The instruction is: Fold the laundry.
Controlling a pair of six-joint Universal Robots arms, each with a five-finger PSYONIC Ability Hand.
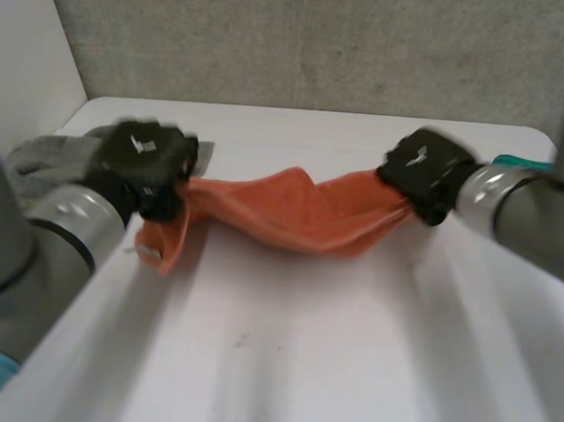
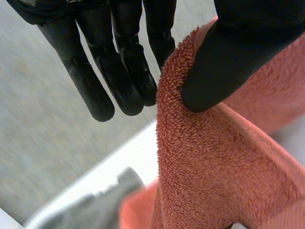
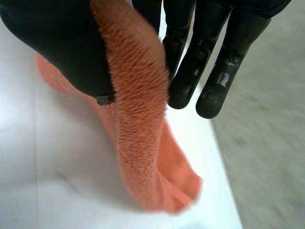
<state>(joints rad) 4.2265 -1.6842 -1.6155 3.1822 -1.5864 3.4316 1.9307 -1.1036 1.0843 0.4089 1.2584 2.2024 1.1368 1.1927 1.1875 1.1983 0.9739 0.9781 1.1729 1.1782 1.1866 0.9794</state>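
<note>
The left hand [image 1: 147,166] is seen at the table's left side, with an end of an orange towel [image 1: 292,212] pinched between its thumb and straight fingers [image 2: 119,76]. The opposite end is pinched in the same way by the right hand [image 1: 424,173], thumb against fingers [image 3: 205,67]. The towel is held stretched and sagging between the 2 hands, over the white table [image 1: 300,359]. A grey cloth [image 1: 37,162] is lying beside the left hand.
</note>
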